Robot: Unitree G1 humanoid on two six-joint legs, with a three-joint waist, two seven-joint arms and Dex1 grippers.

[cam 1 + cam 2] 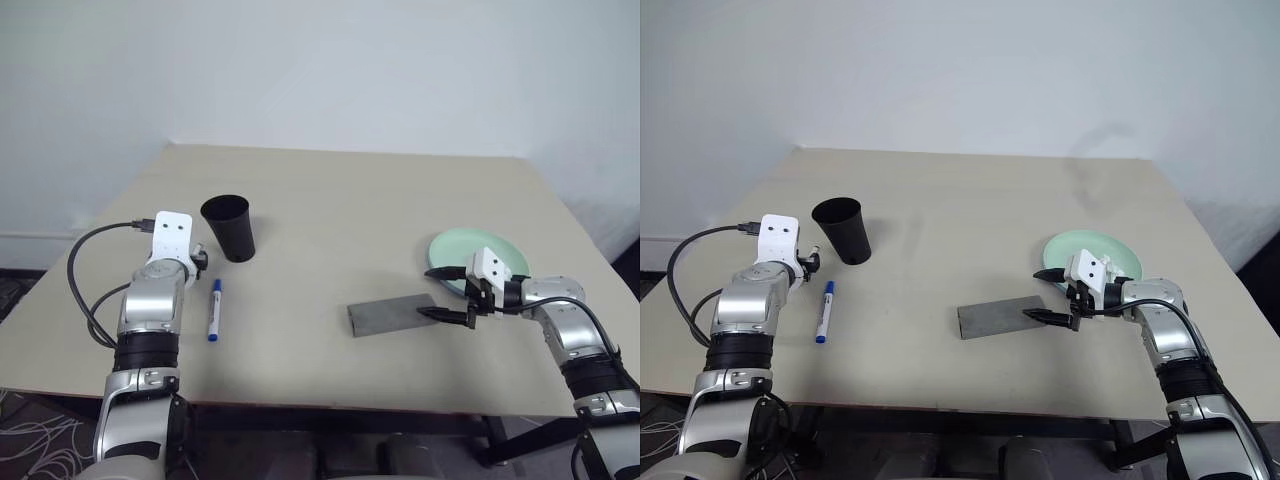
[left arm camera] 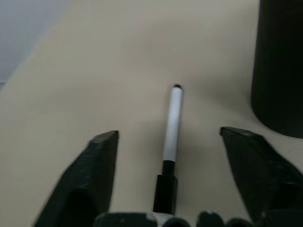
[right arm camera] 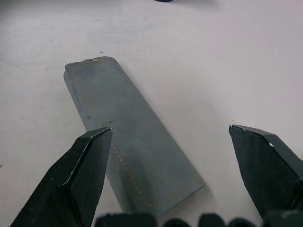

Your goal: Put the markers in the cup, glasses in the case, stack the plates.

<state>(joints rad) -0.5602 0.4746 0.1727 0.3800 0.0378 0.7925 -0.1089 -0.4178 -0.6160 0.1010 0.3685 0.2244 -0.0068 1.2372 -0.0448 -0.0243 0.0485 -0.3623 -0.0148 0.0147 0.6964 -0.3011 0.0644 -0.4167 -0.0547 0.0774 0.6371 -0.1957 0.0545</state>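
Two grippers hover over a beige table (image 1: pixel 330 200), both with jaws spread and empty. Nearest, the left gripper (image 2: pixel 169 142) straddles a slim white marker with black cap (image 1: pixel 214 309); the marker's long axis runs away from it, in line with the fingers, so the left arm is clearly nearer. A black tapered plastic cup (image 1: pixel 230 228) stands upright just beyond. The right gripper (image 1: pixel 441 292) points at the near end of a flat grey fabric glasses case (image 1: pixel 392 315). Behind it lies a pale mint green plate (image 1: pixel 503 249), partly hidden. Glasses and a blue plate cannot be made out.
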